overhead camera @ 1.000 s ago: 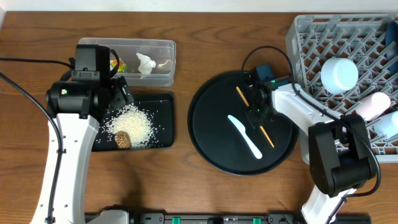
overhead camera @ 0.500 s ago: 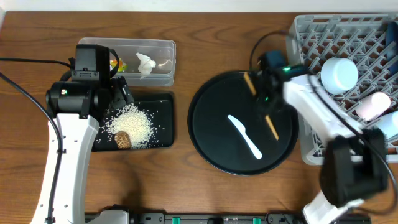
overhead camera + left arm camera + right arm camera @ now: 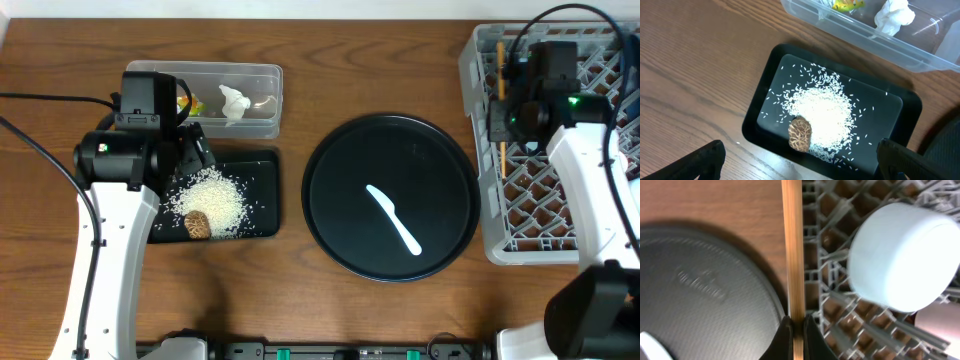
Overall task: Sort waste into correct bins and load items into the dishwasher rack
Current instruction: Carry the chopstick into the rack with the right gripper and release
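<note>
Wooden stick [image 3: 792,245] clamped in right gripper [image 3: 796,325], poised over left edge of dishwasher rack [image 3: 480,200], apparently for loading. Left gripper [image 3: 190,150], jaws wide and empty, hovers above black tray [image 3: 752,125] of rice [image 3: 822,112], brown lump [image 3: 800,134]. Wrapper [image 3: 845,5], tissue [image 3: 895,12] sorted in clear tub [image 3: 260,75], far left.

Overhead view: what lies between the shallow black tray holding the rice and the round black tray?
Nothing. Only a strip of bare wooden table separates the shallow black tray from the round black tray, as the overhead view shows.
</note>
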{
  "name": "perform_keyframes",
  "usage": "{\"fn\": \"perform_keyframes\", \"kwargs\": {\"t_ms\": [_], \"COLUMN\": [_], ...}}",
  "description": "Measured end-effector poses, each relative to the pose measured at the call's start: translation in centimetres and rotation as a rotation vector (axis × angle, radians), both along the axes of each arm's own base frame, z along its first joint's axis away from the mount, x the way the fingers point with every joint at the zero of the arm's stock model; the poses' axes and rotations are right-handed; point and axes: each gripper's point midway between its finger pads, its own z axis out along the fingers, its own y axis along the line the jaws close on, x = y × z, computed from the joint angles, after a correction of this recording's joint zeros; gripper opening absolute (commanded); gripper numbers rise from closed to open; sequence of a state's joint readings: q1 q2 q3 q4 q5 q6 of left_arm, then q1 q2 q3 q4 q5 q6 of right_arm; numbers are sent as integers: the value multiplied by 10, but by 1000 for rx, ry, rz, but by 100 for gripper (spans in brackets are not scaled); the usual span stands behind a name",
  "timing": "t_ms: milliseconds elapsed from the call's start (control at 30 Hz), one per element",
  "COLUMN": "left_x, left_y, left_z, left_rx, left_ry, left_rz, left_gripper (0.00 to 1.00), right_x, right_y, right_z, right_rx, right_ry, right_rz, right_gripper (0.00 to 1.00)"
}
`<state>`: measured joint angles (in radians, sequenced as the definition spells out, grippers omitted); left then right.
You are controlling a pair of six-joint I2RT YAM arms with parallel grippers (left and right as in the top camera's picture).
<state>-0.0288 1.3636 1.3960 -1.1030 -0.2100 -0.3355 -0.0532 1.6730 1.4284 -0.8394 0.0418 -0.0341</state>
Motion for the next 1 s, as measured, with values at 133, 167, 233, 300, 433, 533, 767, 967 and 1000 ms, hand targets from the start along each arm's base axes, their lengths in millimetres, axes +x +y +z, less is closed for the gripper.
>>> {"fn": "perform_keyframes", "kwargs": {"t_ms": [133, 167, 233, 300, 433, 533, 767, 967, 1000], "left_x": [0, 0, 0, 0, 0, 0, 0, 0, 0], "left_y": [0, 0, 0, 0, 0, 0, 0, 0, 0], "left_z": [0, 0, 0, 0, 0, 0, 0, 0, 0], "left_rx": [0, 0, 0, 0, 0, 0, 0, 0, 0], "left_ry": [0, 0, 0, 0, 0, 0, 0, 0, 0], "left_rz": [0, 0, 0, 0, 0, 0, 0, 0, 0], "left_gripper": [98, 98, 98, 98, 98, 98, 98, 98, 98], "right_x": [8, 10, 12, 14, 17, 18, 3, -4, -8], "right_y": [-14, -16, -21, -24, -25, -24, -17, 6, 14], "right_z": [-13, -17, -25, -34, -48, -50, -40, 18, 30], "right_rx": [1, 1, 2, 5, 11, 15, 54, 127, 141], "right_ry": [5, 11, 24, 38, 61, 67, 141, 97, 78], "right_rz": [-33, -37, -49, -54, -44, -34, -24, 28, 45], "right_gripper": [1, 1, 1, 4, 74, 93, 98, 99, 99]}}
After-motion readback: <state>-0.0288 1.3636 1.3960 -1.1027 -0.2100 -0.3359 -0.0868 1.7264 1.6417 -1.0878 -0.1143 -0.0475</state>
